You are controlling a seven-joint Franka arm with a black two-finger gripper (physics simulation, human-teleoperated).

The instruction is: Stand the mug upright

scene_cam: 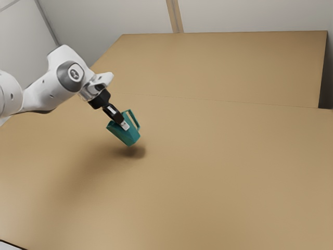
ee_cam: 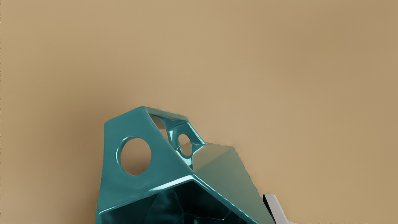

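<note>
Mug, teal, faceted, one: tilted, held above the table by your gripper.
Your gripper is closed on the mug, one fingertip against its outer wall; the other is hidden. The mouth tips up toward the exterior view's left, handle on the far right side, shadow on the table below.

No word, number or brand that I can read. One dark emblem, in pale disc on grey round cap of my arm's joint, back up arm from my pincer; too small to make out its design. Small dark speck on white arm casing, farther back from pincer; cannot tell whether printed sign.
</note>
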